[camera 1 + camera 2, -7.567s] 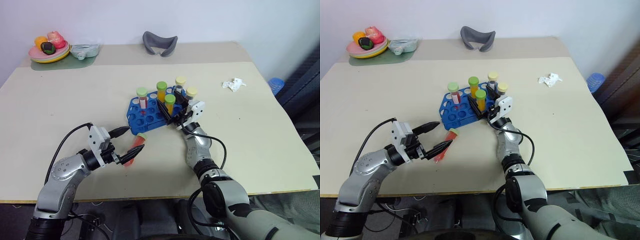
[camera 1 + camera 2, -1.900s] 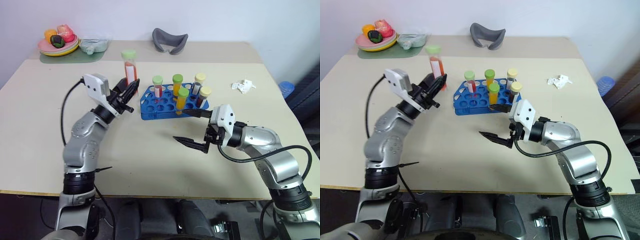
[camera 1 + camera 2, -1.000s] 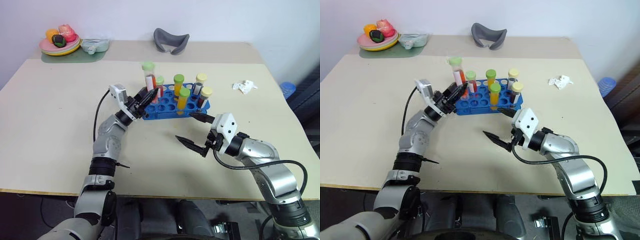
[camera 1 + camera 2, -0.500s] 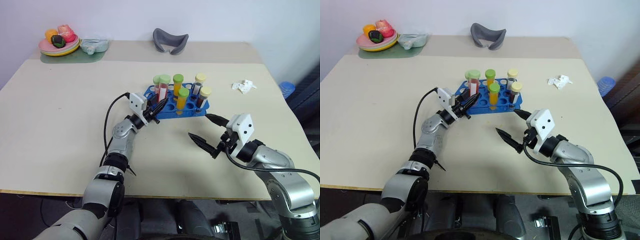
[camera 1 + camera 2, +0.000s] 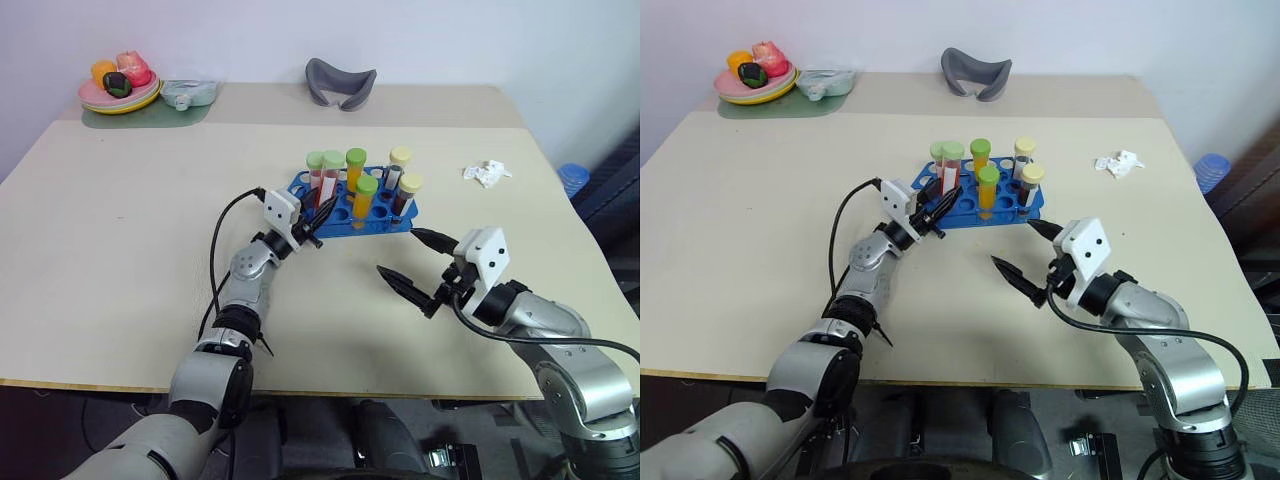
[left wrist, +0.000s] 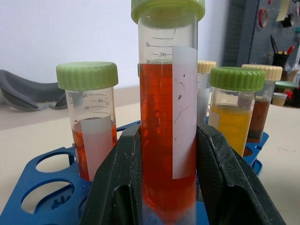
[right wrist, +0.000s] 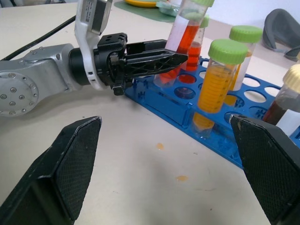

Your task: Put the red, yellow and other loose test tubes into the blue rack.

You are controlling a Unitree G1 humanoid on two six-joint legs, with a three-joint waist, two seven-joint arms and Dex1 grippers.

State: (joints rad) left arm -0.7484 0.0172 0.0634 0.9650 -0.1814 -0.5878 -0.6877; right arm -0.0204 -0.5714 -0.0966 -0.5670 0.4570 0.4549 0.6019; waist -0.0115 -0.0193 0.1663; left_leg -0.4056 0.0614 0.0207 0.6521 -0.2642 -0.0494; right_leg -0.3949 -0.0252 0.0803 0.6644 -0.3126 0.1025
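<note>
Red-filled, green-capped tube point(image 6: 167, 117) sits clamped in the left gripper point(image 5: 313, 219), its tip entering a hole of the blue rack point(image 5: 375, 219) on the bench point(image 5: 120, 240), right gripper point(image 5: 420, 270) wide open and empty nearby; next: seat, release.

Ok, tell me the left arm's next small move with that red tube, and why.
Probably open the left gripper and let go. Its fingers clamp the red-filled test tube, which already stands upright with its lower end down in the blue rack, beside another red tube. The right gripper hangs open, apart from the rack.
</note>
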